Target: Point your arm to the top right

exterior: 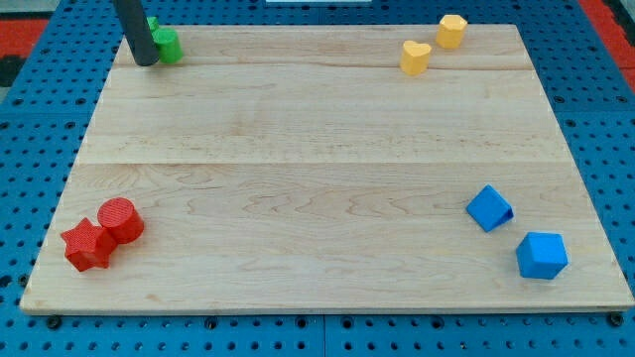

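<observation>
My tip (146, 61) is at the board's top left corner, touching the left side of a green block (167, 46); a second green block (152, 24) shows partly behind the rod. At the top right lie a yellow heart block (415, 58) and a yellow hexagon block (451, 31), far to the right of my tip. A red cylinder (120, 219) and a red star block (87, 246) sit together at the bottom left. A blue cube (489, 208) and a blue pentagon-like block (541, 256) lie at the bottom right.
The wooden board (317, 169) rests on a blue perforated table (615, 119). A red patch (30, 25) shows at the view's top left corner.
</observation>
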Controlling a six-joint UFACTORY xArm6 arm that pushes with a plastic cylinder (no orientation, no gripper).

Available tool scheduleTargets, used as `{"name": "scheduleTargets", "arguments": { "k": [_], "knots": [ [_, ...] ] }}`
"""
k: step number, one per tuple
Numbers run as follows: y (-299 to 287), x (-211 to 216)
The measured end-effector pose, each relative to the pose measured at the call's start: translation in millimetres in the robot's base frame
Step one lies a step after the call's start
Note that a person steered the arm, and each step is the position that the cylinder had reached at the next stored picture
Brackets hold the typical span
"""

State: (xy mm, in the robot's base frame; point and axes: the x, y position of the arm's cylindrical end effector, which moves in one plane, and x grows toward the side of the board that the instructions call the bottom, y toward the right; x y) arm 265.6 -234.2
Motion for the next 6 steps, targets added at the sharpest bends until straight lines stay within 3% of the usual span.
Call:
{"name": "scheduleTargets", "arguments": {
  "k": [2, 5, 6],
  "knots": [
    [10.4, 12.1],
    [302.7, 121.8],
    [420.6, 100.0]
  ]
}}
